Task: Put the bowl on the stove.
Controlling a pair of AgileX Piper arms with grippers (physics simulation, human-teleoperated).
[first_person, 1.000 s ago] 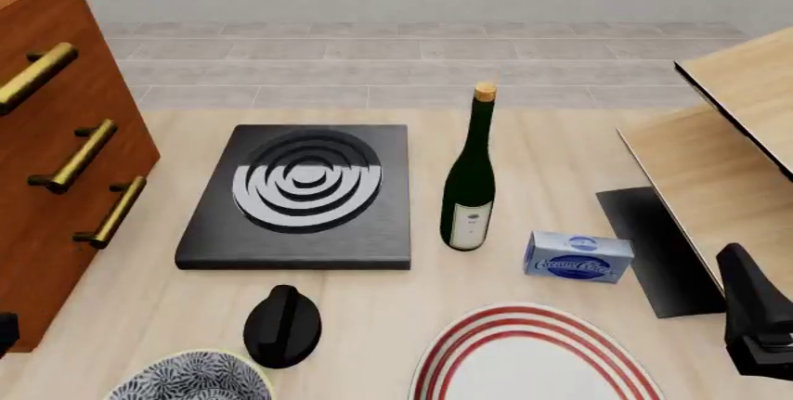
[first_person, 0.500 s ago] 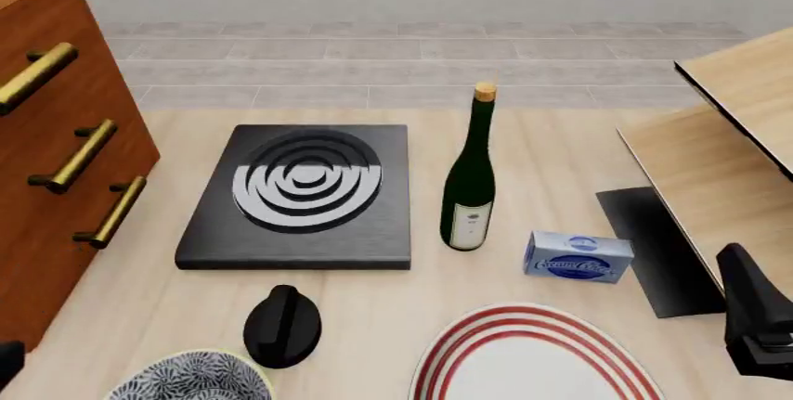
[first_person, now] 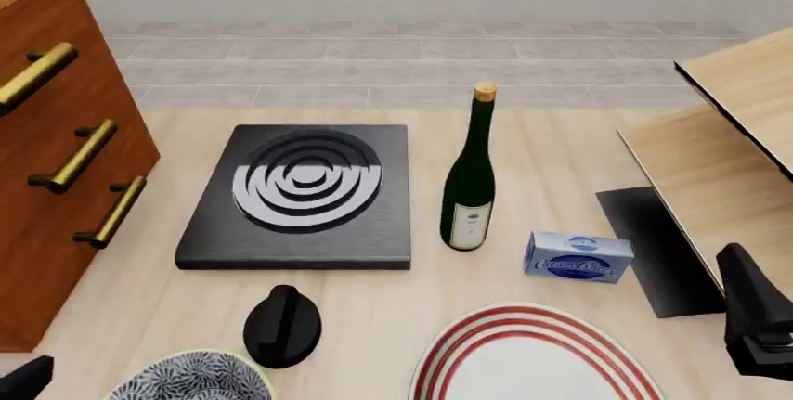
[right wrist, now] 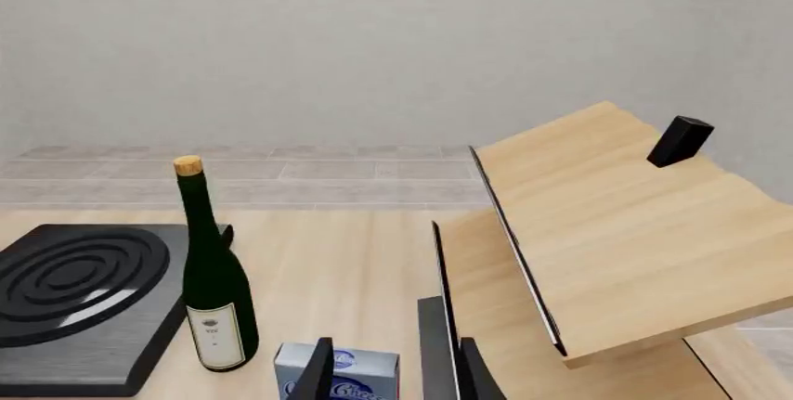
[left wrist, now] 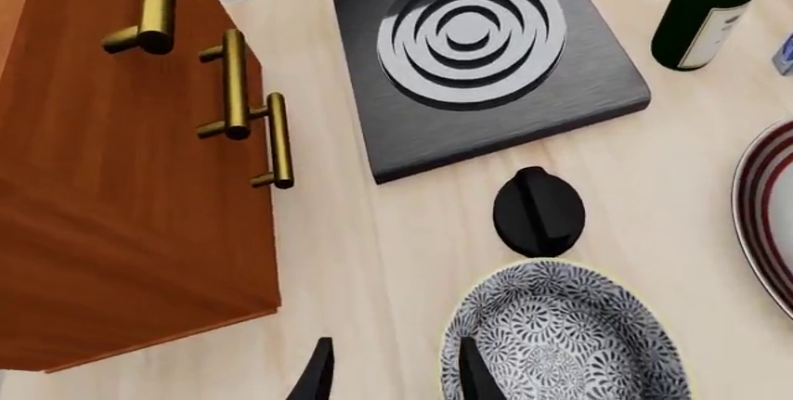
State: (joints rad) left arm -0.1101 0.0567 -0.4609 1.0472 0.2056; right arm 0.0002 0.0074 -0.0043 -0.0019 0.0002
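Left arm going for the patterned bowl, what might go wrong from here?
1. The black round knob sits between the black-and-white floral bowl and the flat black stove; a low carry may knock it.
2. The left gripper is near the orange-brown drawer cabinet; swinging wide risks contact.
3. The red-ringed white plate lies close by.

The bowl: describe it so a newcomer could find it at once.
Start at the black stove and come toward the table's near edge, past the round black knob. The bowl sits just beyond it, covered in a dense black-and-white floral pattern, unlike the neighbouring red-ringed white plate.
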